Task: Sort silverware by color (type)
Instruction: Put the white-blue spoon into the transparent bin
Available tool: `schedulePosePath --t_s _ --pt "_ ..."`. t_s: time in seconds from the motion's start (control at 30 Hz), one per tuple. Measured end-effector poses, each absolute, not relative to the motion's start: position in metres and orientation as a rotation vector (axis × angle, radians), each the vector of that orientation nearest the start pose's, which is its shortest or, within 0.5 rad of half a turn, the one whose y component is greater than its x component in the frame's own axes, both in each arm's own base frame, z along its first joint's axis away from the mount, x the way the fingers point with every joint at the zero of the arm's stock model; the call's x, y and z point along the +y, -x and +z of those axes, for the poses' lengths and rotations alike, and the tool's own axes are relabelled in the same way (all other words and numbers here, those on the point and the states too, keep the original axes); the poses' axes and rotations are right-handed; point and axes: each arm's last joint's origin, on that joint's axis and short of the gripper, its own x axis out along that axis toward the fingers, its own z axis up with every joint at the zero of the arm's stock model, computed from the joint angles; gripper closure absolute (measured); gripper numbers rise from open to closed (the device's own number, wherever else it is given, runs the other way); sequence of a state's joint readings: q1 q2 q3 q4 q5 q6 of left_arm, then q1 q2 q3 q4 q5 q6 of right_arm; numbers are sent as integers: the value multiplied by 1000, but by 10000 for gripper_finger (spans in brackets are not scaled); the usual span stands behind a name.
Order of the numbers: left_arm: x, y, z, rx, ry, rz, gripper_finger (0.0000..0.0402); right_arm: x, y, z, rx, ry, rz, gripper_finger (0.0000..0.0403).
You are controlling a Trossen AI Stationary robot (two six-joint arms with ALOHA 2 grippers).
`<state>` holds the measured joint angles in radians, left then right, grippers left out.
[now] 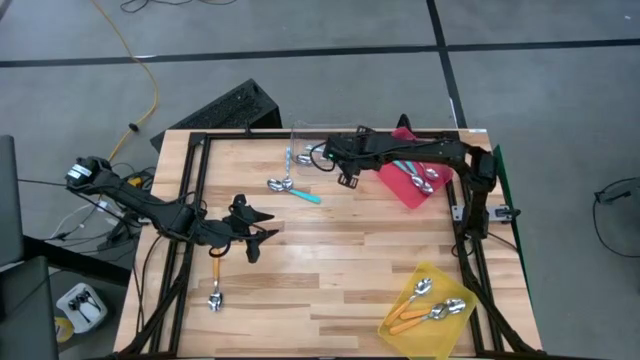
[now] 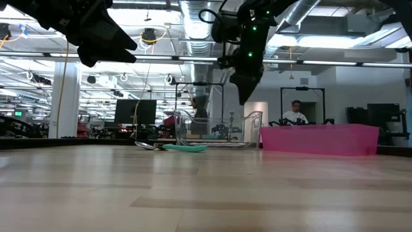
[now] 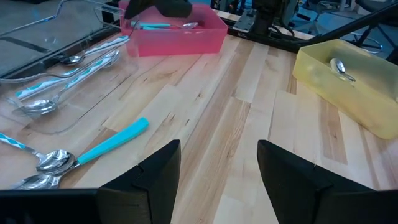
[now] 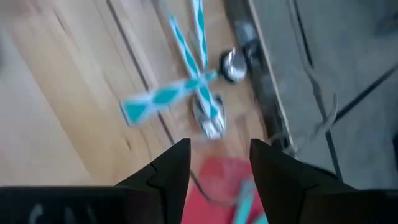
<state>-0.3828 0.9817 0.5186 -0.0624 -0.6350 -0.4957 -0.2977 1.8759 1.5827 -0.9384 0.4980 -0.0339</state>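
Note:
My left gripper (image 1: 257,232) (image 3: 217,152) hovers open over the bare wood left of centre. An orange-handled spoon (image 1: 215,280) lies flat on the table near it, toward the near edge. A teal-handled spoon (image 1: 300,192) (image 3: 112,142) lies flat ahead of the left fingers, its bowl (image 3: 53,160) beside a second spoon bowl. My right gripper (image 1: 346,178) (image 4: 219,146) is open and held above the table between the clear tray (image 1: 312,148) and the red tray (image 1: 410,182). Light-blue striped spoons (image 4: 186,81) (image 3: 68,74) lie in the clear tray.
The red tray (image 3: 180,34) holds teal spoons at the far right. The yellow tray (image 1: 428,308) (image 3: 348,74) holds orange spoons at the near right corner. Bare wood stretches across the table's middle. A person (image 2: 296,113) sits in the room beyond the table.

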Motion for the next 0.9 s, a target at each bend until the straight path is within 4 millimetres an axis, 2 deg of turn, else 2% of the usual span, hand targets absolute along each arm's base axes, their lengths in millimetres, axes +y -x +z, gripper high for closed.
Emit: schedulePosePath --t_s 0.13,0.33,0.67,0.9 --pt "-58 -190 222 385 228 352 205 -124 -357 252 1318 146 -668 214" --pt "-58 -190 222 385 230 352 205 -123 -357 252 1303 105 -677 214" --pt "-58 -190 222 381 251 356 205 -122 -375 238 1239 65 -558 214" --pt "-58 -190 222 380 252 358 205 -123 -399 250 993 129 -450 214"
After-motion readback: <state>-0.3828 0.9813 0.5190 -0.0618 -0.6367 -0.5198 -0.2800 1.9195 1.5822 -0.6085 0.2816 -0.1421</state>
